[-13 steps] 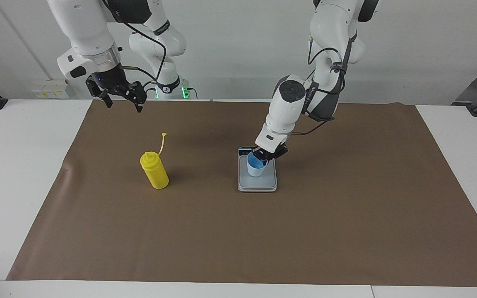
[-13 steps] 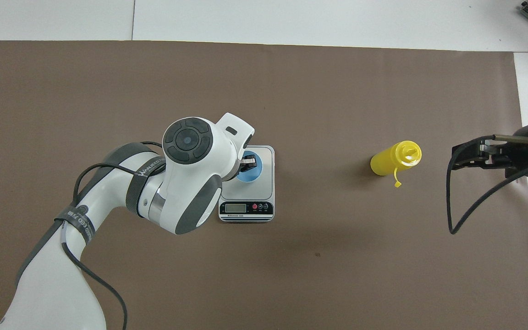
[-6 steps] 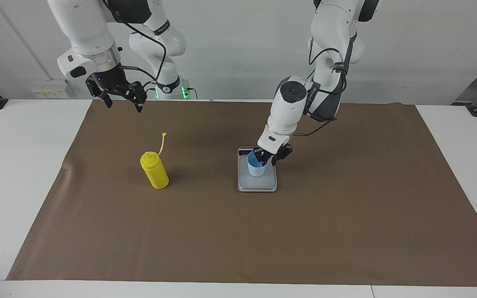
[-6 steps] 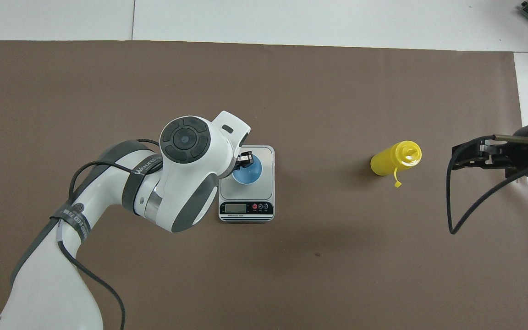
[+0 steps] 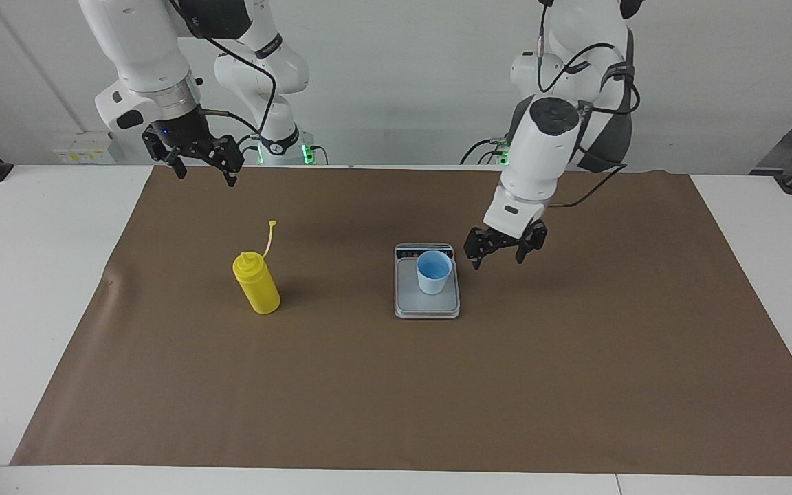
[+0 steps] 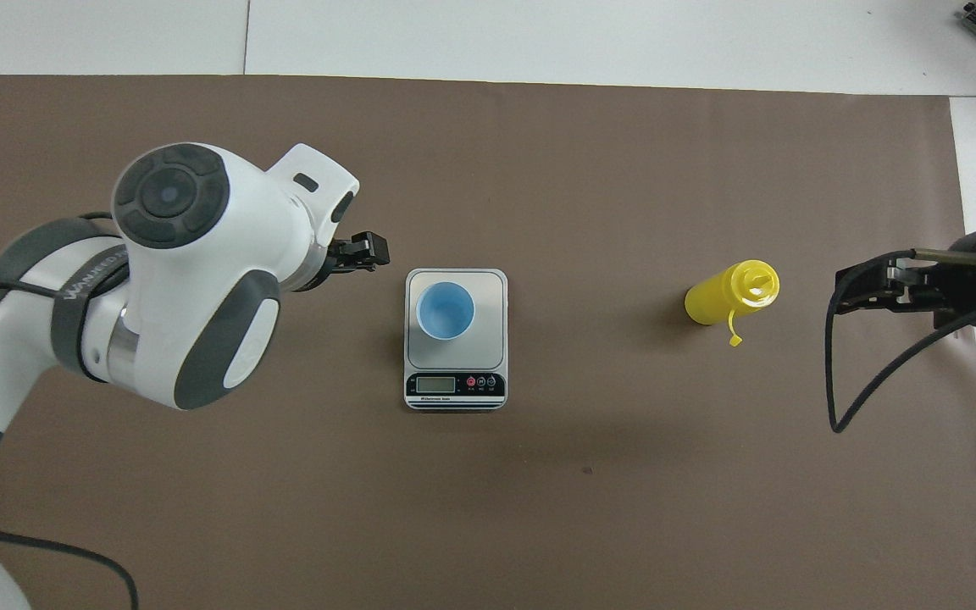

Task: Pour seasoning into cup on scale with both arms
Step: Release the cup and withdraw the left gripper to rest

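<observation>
The light blue cup [image 5: 433, 272] [image 6: 445, 310] stands upright on the silver-grey scale [image 5: 427, 303] [image 6: 489, 339], with nothing touching it. My left gripper [image 5: 500, 261] [image 6: 367, 252] hangs open and empty well above the mat, beside the scale toward the left arm's end of the table. The yellow seasoning bottle [image 5: 257, 284] [image 6: 729, 295] stands alone toward the right arm's end, its cap strap sticking up. My right gripper [image 5: 205, 176] [image 6: 840, 291] waits open and raised over the mat's edge near the right arm's base, apart from the bottle.
A brown mat [image 5: 396, 399] [image 6: 539, 169] covers most of the white table [image 5: 38, 275]. The scale's display strip [image 6: 455, 385] faces the robots. A black cable [image 6: 869, 381] loops below the right wrist.
My left gripper has opened, let go of the cup, risen and drawn back toward the left arm's end of the table. The cup stays on the scale. The right arm has not moved.
</observation>
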Controlling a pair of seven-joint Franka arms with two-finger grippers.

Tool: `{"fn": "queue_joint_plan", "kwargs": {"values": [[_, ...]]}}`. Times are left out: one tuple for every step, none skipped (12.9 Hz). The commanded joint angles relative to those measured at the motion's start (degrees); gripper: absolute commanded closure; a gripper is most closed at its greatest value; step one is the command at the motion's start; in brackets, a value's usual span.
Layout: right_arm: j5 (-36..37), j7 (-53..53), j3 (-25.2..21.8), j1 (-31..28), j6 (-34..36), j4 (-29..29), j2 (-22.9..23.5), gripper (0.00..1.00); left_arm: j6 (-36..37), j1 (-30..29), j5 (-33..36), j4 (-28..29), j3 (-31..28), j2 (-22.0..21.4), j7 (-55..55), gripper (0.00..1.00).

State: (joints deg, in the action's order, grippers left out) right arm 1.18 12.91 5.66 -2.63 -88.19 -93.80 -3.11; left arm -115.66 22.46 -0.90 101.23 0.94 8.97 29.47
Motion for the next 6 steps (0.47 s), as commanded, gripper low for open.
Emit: {"fn": "queue_joint_plan", "kwargs": {"values": [[-0.13, -1.14, 0.4, -0.8, 0.29, -0.59, -0.49, 0.0, 3.5, -5.74, 0.99, 1.08, 0.55, -2.28, -7.03, 0.0], [-0.13, -1.14, 0.4, -0.72, 0.29, -0.59, -0.49, 0.0, 5.08, -8.46, 0.9, 1.34, 0.55, -3.16, -11.15, 0.0], [-0.13, -1.14, 0.4, -0.71, 0.29, -0.59, -0.49, 0.0, 6.4, -10.66, 0.81, 1.69, 0.55, -3.87, -14.76, 0.0], [-0.13, -1.14, 0.4, -0.71, 0.29, -0.59, -0.49, 0.0, 7.37, -13.04, 0.72, 1.78, 0.55, -4.66, -18.01, 0.0], [-0.13, -1.14, 0.4, -0.8, 0.29, -0.59, -0.49, 0.0, 8.25, -14.8, 0.64, 1.78, 0.55, -4.93, -20.22, 0.0], [-0.13, -1.14, 0.4, -0.72, 0.29, -0.59, -0.49, 0.0, 9.04, -16.12, 0.64, 1.78, 0.55, -5.45, -22.07, 0.0]]}}
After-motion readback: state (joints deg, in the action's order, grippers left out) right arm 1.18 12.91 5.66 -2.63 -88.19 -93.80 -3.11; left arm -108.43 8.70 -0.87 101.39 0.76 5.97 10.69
